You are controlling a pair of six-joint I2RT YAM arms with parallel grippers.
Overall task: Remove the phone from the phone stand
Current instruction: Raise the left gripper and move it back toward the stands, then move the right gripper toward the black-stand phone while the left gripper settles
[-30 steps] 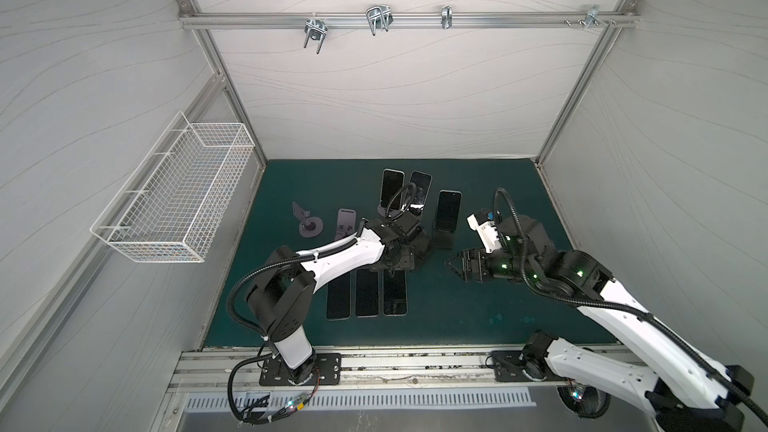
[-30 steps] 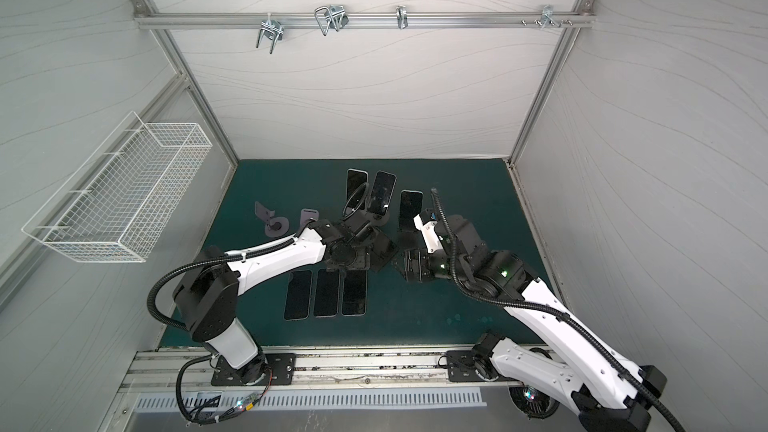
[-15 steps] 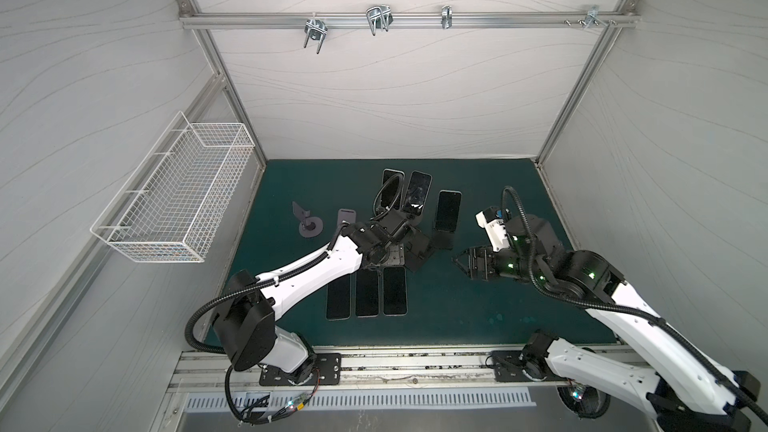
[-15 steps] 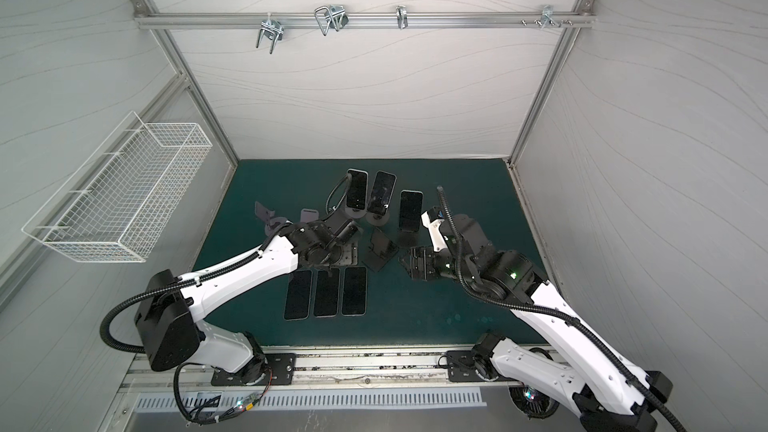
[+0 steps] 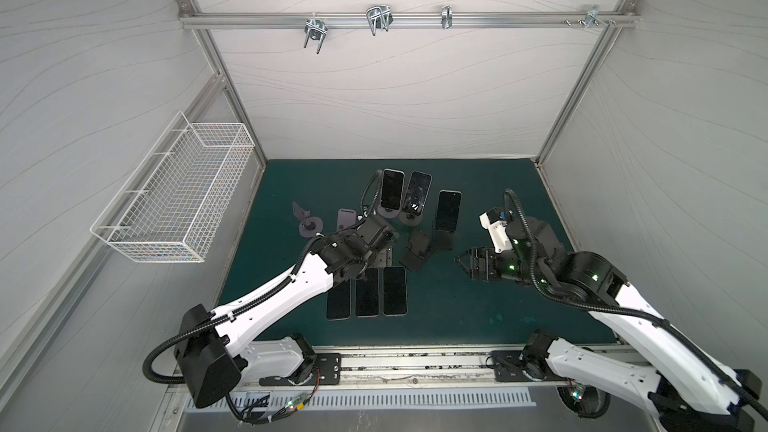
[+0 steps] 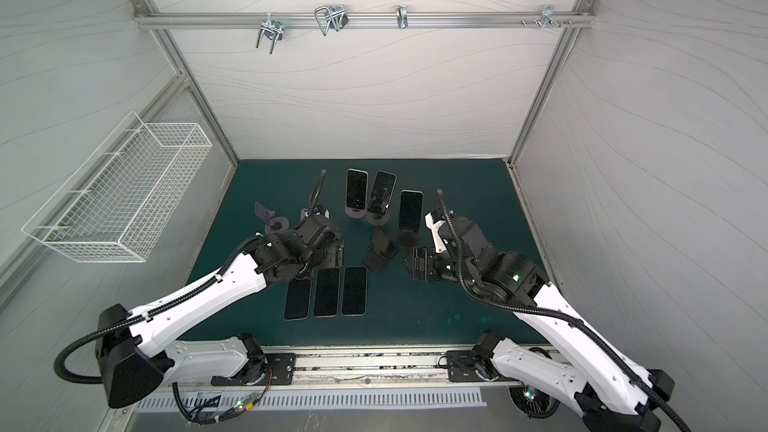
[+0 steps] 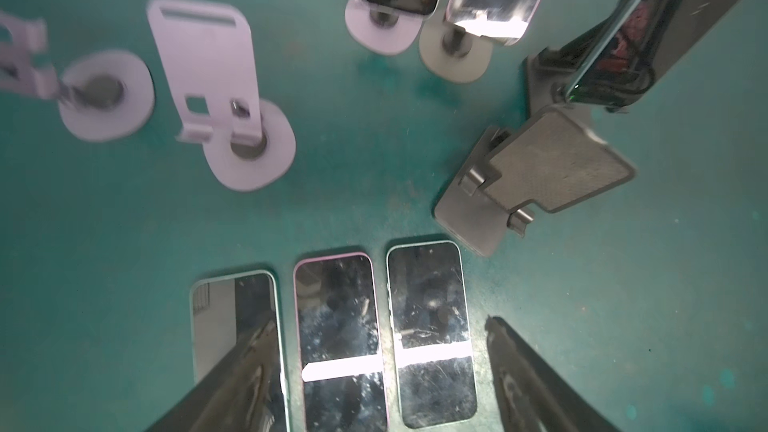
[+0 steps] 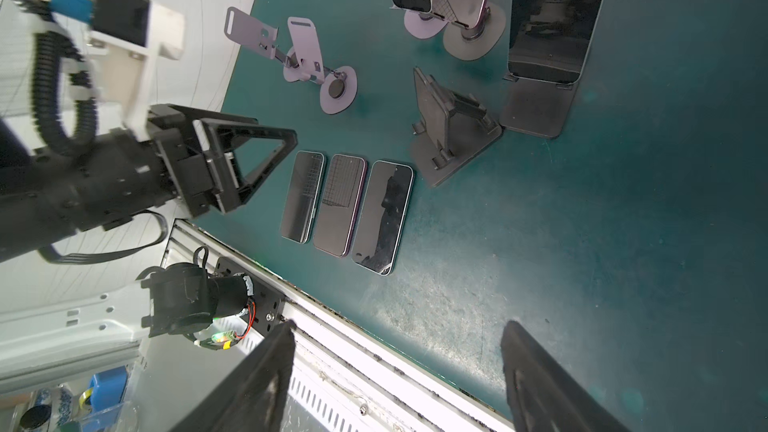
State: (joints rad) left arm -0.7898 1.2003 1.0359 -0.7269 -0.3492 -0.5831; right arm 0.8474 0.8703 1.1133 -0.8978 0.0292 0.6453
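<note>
Three phones stand upright at the back of the green mat. One phone (image 5: pixel 392 189) rests on a lilac phone stand (image 7: pixel 374 31). A second phone (image 5: pixel 417 198) is on a grey stand (image 7: pixel 453 58), and a third phone (image 5: pixel 448 210) on a black stand (image 8: pixel 536 110). Another three phones (image 5: pixel 365 290) lie flat side by side near the front. My left gripper (image 5: pixel 384 257) (image 7: pixel 378 367) hovers open over the flat phones, holding nothing. My right gripper (image 5: pixel 461 261) (image 8: pixel 399 367) is open and empty, to the right of the stands, over the middle of the mat.
Two empty lilac stands (image 5: pixel 309 224) (image 5: pixel 347 220) stand at the left. An empty black folding stand (image 5: pixel 417 249) sits between the grippers. A white wire basket (image 5: pixel 178 201) hangs on the left wall. The metal rail (image 5: pixel 415 367) runs along the front.
My left arm has stretched out low toward the front left, and its gripper has drawn back a little from the upright phones. My right gripper has shifted slightly to the right.
</note>
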